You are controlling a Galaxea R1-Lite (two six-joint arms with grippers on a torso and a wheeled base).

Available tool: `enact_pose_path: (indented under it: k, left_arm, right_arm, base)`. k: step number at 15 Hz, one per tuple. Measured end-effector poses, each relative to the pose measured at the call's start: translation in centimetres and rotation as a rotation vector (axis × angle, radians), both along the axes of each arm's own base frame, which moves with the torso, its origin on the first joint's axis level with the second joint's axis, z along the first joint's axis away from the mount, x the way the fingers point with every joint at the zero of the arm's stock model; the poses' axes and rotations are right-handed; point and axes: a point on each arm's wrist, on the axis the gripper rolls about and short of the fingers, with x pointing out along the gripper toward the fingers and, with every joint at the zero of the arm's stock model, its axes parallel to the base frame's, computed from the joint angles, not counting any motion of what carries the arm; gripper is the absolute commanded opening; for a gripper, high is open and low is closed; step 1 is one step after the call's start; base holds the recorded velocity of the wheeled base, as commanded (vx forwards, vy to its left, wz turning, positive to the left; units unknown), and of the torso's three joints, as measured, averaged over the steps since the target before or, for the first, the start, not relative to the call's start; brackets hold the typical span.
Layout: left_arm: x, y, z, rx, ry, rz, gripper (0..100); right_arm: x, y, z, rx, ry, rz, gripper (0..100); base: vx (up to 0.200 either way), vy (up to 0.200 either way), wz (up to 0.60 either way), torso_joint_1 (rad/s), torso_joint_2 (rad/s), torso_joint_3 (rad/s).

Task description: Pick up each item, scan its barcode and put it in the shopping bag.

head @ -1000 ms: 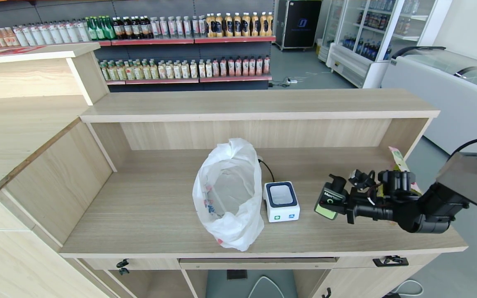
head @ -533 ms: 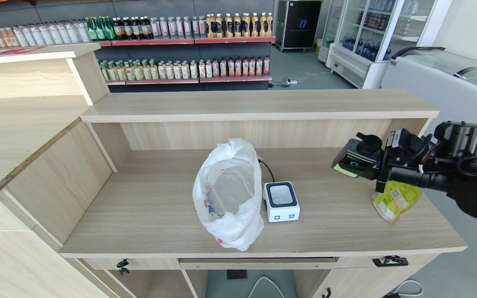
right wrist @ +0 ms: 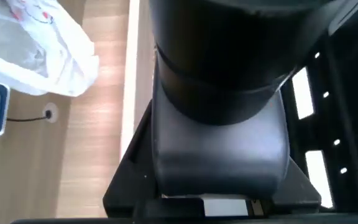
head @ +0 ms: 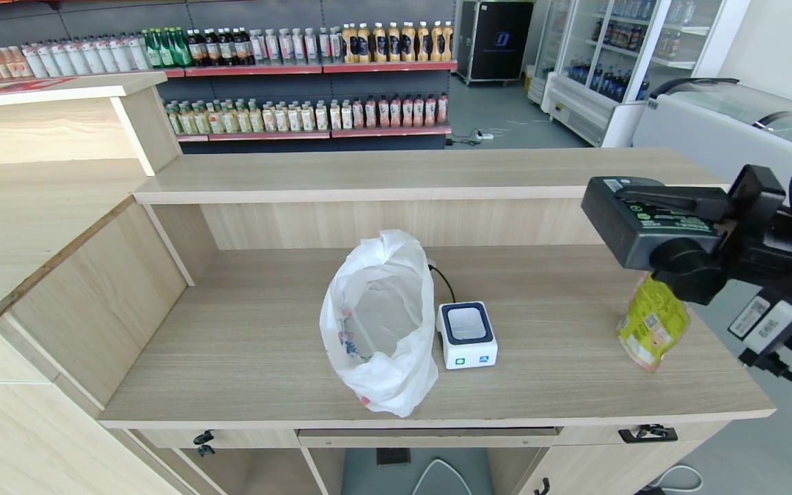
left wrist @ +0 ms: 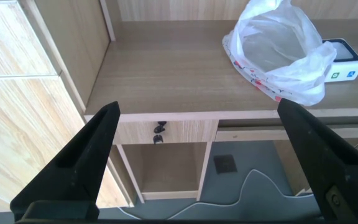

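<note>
A yellow snack pouch (head: 652, 323) rests tilted on the right end of the counter. Its top edge is tucked behind my right wrist (head: 650, 220), which is raised over it and holds a dark grey box with a printed label. The white plastic shopping bag (head: 379, 323) stands open at mid-counter, also seen as the bag (left wrist: 278, 50) and the bag (right wrist: 36, 50). The white barcode scanner (head: 467, 335) with a dark top sits just right of the bag. My left gripper (left wrist: 197, 109) hovers open off the counter's front left corner, nothing between its fingers.
The wooden counter (head: 561, 385) has a raised back ledge (head: 430, 175) and side walls. A black cable (head: 443, 278) runs from the scanner to the back wall. Drawer handles (head: 647, 433) sit under the front edge. Bare wood lies between scanner and pouch.
My right arm has risen from counter level at the right end to well above it. The pouch stayed on the counter and the dark grey box came up with the arm.
</note>
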Motion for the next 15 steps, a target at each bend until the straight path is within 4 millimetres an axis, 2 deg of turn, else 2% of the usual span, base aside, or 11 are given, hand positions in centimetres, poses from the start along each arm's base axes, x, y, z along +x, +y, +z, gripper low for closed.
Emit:
enact_pose_path:
  k: [2, 4, 6, 10, 13, 15]
  left_arm:
    - [0.0, 0.0, 0.0, 0.000, 0.000, 0.000, 100]
    - [0.0, 0.0, 0.0, 0.000, 0.000, 0.000, 100]
    - [0.0, 0.0, 0.0, 0.000, 0.000, 0.000, 100]
    - [0.0, 0.0, 0.0, 0.000, 0.000, 0.000, 100]
    - [0.0, 0.0, 0.0, 0.000, 0.000, 0.000, 100]
    - [0.0, 0.0, 0.0, 0.000, 0.000, -0.001, 100]
  right_arm:
    - [-1.9, 2.4, 0.5, -0.097, -0.240, 0.097, 0]
    - [-3.5, 4.3, 0.9, -0.140, -0.408, 0.187, 0]
    - [-5.2, 5.1, 1.4, -0.153, -0.524, 0.233, 0]
    - [-8.3, 6.3, 2.0, -0.155, -0.675, 0.239, 0]
    - [-9.6, 6.7, 0.3, -0.239, -0.666, 0.296, 0]
    - [-10.2, 6.3, 0.0, -0.270, -0.663, 0.300, 0]
  base:
    - [0.000, 0.000, 0.00, 0.000, 0.00, 0.000]
    - [0.000, 0.000, 0.00, 0.000, 0.00, 0.000]
    - [0.000, 0.000, 0.00, 0.000, 0.00, 0.000]
    - [0.000, 0.000, 0.00, 0.000, 0.00, 0.000]
    - [0.000, 0.000, 0.00, 0.000, 0.00, 0.000]
    - [0.000, 0.000, 0.00, 0.000, 0.00, 0.000]
